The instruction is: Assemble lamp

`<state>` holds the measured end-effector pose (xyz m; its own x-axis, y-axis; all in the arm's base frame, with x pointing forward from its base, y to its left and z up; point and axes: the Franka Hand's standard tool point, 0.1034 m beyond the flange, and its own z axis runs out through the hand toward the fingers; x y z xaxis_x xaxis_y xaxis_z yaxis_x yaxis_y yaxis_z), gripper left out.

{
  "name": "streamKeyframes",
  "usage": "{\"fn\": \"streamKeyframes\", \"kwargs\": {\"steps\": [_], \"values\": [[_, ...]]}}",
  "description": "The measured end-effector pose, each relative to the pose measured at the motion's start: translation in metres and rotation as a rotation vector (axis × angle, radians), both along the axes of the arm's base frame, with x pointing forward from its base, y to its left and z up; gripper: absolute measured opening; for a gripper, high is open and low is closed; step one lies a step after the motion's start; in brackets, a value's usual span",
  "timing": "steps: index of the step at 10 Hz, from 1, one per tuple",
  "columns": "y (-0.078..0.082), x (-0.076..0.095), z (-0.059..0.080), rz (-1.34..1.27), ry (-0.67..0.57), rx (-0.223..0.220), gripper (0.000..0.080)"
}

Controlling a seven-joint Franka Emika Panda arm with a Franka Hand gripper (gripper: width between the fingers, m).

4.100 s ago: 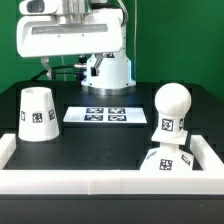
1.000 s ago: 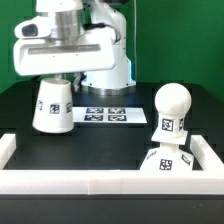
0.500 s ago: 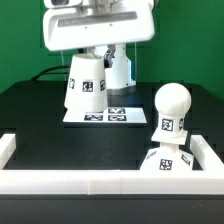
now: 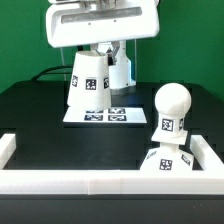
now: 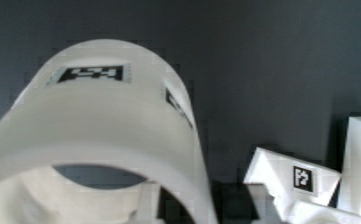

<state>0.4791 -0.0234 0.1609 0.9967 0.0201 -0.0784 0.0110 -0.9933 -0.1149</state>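
shade (image 4: 86, 79): white truncated cone, lifted off the table, hanging under the arm's wrist block, tilting slightly; sitting above the left end of the marker board (image 4: 105, 116) in the exterior view; black-and-white tags showing on its side.
gripper (image 4: 88, 52): seems to be carrying the shade, jaws nearly closed on its wall.
wrist view: shade (image 5: 109, 140) filling most of the picture, two tags toward its wide end, narrow open mouth nearest the camera.
bulb (image 4: 171, 109): ball-topped white part, standing upright on the exterior view's right, near side, tag facing the camera; well apart from the shade.
base (image 4: 164, 163): white part with three tags, sitting directly under the bulb, against the near white wall (image 4: 100, 182); in the wrist view, a tagged white part (image 5: 301, 173) showing beside the shade.
table (image 4: 40, 125): black, shade not touching it.
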Motion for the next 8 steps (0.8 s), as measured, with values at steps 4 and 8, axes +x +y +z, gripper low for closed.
{"fn": "streamKeyframes", "kwargs": {"steps": [4, 8], "values": [[0.063, 0.050, 0.045, -0.018, -0.013, 0.038, 0.0044], [0.103, 0.086, 0.081, -0.060, -0.001, 0.044, 0.0044]]}}
